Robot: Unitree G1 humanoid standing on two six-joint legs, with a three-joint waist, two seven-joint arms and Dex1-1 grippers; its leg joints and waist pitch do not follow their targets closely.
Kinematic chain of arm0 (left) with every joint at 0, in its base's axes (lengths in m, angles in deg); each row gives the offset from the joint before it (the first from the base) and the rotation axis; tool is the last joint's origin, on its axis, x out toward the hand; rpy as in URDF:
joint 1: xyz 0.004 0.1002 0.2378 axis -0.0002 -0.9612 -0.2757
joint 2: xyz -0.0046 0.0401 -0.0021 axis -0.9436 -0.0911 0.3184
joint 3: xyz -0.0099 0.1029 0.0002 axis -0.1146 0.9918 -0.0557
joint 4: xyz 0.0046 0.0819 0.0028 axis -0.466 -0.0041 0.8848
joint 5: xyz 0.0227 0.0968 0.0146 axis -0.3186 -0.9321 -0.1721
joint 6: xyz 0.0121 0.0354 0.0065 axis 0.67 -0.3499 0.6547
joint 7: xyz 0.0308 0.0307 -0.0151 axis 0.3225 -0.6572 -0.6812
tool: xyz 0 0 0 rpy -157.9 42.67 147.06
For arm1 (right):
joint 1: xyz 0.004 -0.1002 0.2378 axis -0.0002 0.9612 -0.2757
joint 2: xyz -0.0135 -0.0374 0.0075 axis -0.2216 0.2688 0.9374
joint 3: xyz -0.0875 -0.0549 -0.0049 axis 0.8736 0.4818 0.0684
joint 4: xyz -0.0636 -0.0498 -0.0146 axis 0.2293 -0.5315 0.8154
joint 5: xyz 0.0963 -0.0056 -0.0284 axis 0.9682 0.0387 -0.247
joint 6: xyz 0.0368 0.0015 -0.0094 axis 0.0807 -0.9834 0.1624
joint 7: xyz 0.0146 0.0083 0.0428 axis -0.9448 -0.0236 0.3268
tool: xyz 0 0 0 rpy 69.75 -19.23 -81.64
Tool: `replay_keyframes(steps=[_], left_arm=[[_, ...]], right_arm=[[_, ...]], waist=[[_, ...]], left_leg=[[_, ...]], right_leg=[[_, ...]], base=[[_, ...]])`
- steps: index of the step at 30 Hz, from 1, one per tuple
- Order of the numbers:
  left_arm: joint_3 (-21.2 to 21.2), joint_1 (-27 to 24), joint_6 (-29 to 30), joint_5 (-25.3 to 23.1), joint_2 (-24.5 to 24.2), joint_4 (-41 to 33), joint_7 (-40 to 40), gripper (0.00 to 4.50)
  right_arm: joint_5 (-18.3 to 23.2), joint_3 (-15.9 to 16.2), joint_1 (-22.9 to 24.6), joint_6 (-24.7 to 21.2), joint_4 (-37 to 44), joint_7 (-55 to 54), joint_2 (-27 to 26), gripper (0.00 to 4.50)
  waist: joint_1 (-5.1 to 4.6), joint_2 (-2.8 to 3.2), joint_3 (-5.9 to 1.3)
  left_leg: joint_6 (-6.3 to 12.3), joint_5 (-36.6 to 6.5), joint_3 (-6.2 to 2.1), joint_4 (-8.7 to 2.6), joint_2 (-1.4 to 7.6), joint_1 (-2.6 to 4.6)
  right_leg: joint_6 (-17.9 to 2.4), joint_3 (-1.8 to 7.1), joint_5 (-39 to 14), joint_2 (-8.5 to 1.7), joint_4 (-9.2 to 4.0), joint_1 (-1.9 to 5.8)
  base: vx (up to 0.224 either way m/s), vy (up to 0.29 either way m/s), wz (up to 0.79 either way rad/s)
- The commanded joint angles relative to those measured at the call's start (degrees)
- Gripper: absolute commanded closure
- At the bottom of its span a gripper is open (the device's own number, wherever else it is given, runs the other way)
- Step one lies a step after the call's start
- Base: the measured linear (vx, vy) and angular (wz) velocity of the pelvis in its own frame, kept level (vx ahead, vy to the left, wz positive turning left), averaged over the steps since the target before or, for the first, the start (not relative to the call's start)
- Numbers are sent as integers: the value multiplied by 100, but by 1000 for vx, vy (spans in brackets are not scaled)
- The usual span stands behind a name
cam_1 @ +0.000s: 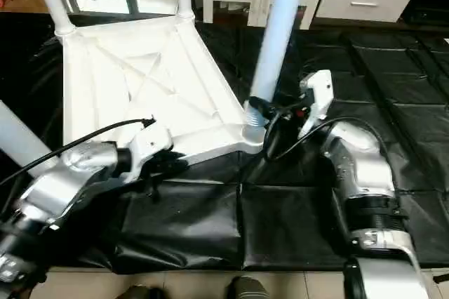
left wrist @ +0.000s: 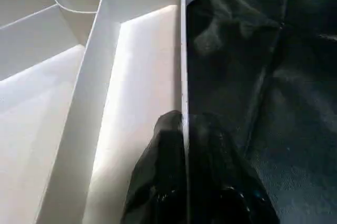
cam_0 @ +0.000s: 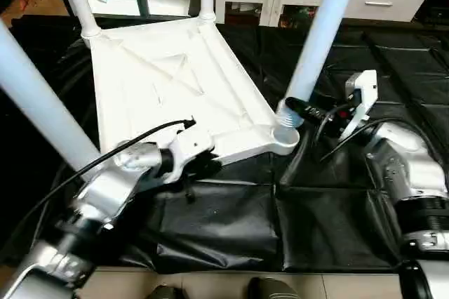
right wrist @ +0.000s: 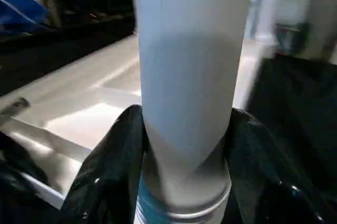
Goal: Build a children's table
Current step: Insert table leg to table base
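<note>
You're seating the last leg, so let the table top [cam_0: 175, 88] be your reference and keep it still: the left gripper [left wrist: 184, 145] is pinching the top's thin near rim, one black finger [left wrist: 158, 171] on the ribbed inner side and one on the outer, nearly closed on that wall. The top is lying upside down on the black mat [cam_0: 280, 222], ribbed underside facing up, diagonal ribs crossing at its centre. Three white tapered legs are already standing up from its corner sockets: two at the far corners, one at the near-left corner [cam_0: 35, 102]. The fourth leg [cam_0: 319, 32] is leaning slightly over the near-right corner socket [cam_0: 286, 130], and the right gripper [right wrist: 184, 145] is clasping it low, at its threaded base just above the socket, fingers closed around the tube. My read: bring that leg plumb over the socket before you're turning or pushing, or the thread is likely binding. Keep the rim pinch firm so the top isn't sliding on the mat.
</note>
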Motion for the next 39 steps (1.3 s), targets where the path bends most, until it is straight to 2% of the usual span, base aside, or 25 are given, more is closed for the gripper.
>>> replay_keyframes(steps=[1, 3, 4, 7, 11, 12, 19, 23, 26, 29, 31, 34, 39], left_arm=[[263, -275, -53, 112, -23, -73, -414, 442], [303, -394, -109, 103, -128, -157, -535, 450], [373, -479, -194, 33, -240, -171, -608, 450], [480, -699, -458, -87, -458, -202, -763, 450], [482, -884, -680, -76, -546, -266, -895, 450], [484, -946, -698, -102, -603, -327, -1003, 450], [488, -926, -631, -194, -679, -262, -1010, 450], [482, -882, -732, -276, -654, -171, -968, 450], [451, -835, -742, -307, -566, -153, -911, 450], [444, -795, -752, -326, -542, -118, -914, 450], [441, -746, -777, -335, -518, -95, -905, 450], [434, -727, -807, -348, -503, -69, -896, 450], [415, -729, -854, -382, -483, -42, -889, 450]], right_arm=[[141, 108, 39, 28, 34, 399, -19, 263], [182, 161, 128, 19, 9, 694, -31, 263], [184, 200, 178, 72, -36, 880, -23, 263], [269, 163, 249, 160, -151, 1203, -24, 263], [252, 208, 305, 275, -317, 1517, 48, 263], [166, 267, 347, 342, -445, 1707, 123, 263], [105, 369, 503, 354, -351, 2076, 280, 263], [21, 407, 653, 543, -283, 2184, 376, 263], [40, 367, 784, 632, -264, 2243, 389, 263], [-54, 383, 852, 823, -305, 2203, 392, 263], [-186, 379, 889, 1172, -513, 2094, 354, 263], [-263, 365, 913, 1370, -641, 2028, 320, 263], [-311, 308, 971, 1548, -820, 1902, 336, 263]], waist=[[-16, -118, -396], [-7, -106, -381], [-5, -126, -377], [21, -123, -381], [15, -132, -371], [10, -169, -366], [29, -178, -363], [35, -162, -355], [37, -153, -341], [35, -148, -318], [30, -137, -308], [16, -125, -290], [13, -122, -306]], left_leg=[[554, -766, -173, -500, 312, 184], [570, -755, -178, -511, 332, 191], [579, -750, -169, -513, 331, 202], [586, -681, -167, -528, 335, 209], [512, -795, -161, -545, 339, 230], [496, -829, -153, -545, 336, 228], [473, -827, -152, -554, 336, 240], [424, -927, -157, -561, 342, 242], [384, -1062, -162, -575, 344, 244], [248, -1388, -181, -606, 351, 260], [152, -1561, -191, -623, 359, 275], [41, -1833, -209, -658, 359, 301], [11, -1866, -214, -669, 360, 298]], right_leg=[[-1311, 166, -1411, -292, -392, 242], [-1329, 169, -1420, -301, -393, 230], [-1325, 168, -1390, -289, -396, 219], [-1349, 170, -1256, -288, -376, 229], [-1353, 174, -1356, -288, -393, 219], [-1349, 179, -1409, -291, -402, 222], [-1309, 189, -1466, -290, -410, 219], [-1287, 195, -1582, -298, -430, 212], [-1266, 195, -1703, -295, -454, 209], [-1173, 199, -2110, -300, -499, 185], [-1133, 198, -2263, -299, -517, 169], [-1100, 191, -2447, -299, -552, 160], [-1103, 203, -2359, -307, -555, 172]], base=[[0, 0, 0], [0, 0, 0], [0, 0, 0], [0, 0, 0], [0, 0, 0], [0, 0, 0], [0, 0, 0], [0, 0, 0], [0, 0, 0], [0, 0, 0], [0, 0, 0], [0, 0, 0], [0, 0, 0]])
